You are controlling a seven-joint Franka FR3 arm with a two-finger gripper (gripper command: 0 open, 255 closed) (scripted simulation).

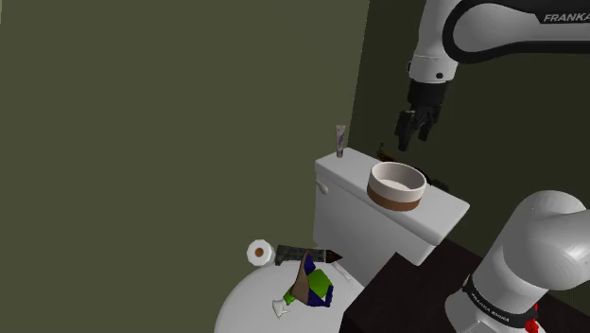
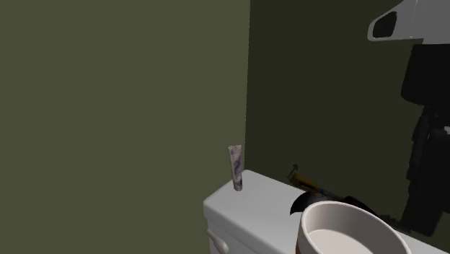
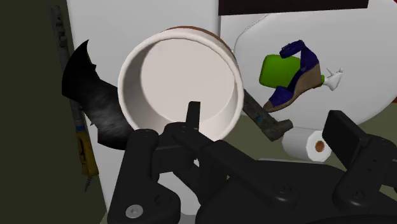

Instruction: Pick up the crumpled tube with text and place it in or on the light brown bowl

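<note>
Approach is judged to be the step in hand: nothing is held. The end effector (image 1: 413, 131) hangs above the back of the toilet tank (image 1: 340, 175), behind the bowl (image 1: 396, 184). In the wrist view its fingers (image 3: 193, 114) are seen standing apart with nothing clasped between them.

The tube (image 1: 339, 140) stands upright at the far corner of the tank lid, near the wall and well apart from both the bowl and the end effector. For the next move, a traverse across the lid past the bowl is called for. The jaws would then be lowered around the tube's upper part and closed gently, since so slim an upright thing is likely to be tipped by a glancing touch.

In the second exterior view the tube (image 2: 235, 167) is shown closer, mottled with purplish marks that are probably the text, though nothing can be read. From the wrist view the bowl (image 3: 181, 83) is seen to be empty, with a black shard (image 3: 95, 95) just beside it. A shoe (image 3: 294, 76) is shown down on the toilet's seat lid and a paper roll past its edge.
</note>
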